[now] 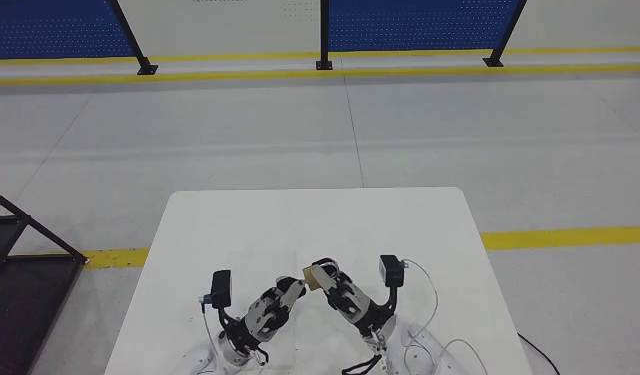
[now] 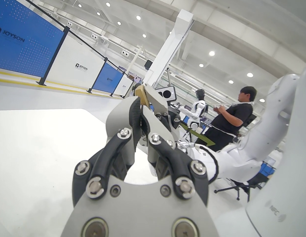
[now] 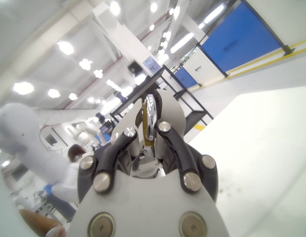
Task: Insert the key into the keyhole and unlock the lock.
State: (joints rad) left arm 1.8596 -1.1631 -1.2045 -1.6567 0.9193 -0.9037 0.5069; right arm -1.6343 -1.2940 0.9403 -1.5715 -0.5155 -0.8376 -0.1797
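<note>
Lock [image 3: 151, 117] is sitting clamped in the right gripper [image 3: 153, 101], whose fingers are closing on its brass body while the shiny shackle is pointing back toward that wrist. Both arms are reaching out well above the near part of the white table [image 1: 300, 225], and the lock [image 1: 314, 275] is being held up between them, off the surface. The left gripper [image 2: 141, 109] is pressing its ribbed pads almost together, its tip just beside the lock [image 2: 141, 94]. Whatever it is pinching is hidden, so I cannot tell whether the key is sitting there or is already entering the keyhole.

The step in hand is looking like insertion. Doing it well is probably calling for the right gripper [image 1: 335, 287] keeping the lock rigid, the left gripper [image 1: 285, 295] lining the blade up squarely with the slot, pushing straight along that line, and turning only once the key is fully seated. Forcing it at an angle is risking a slip in either grip.
</note>
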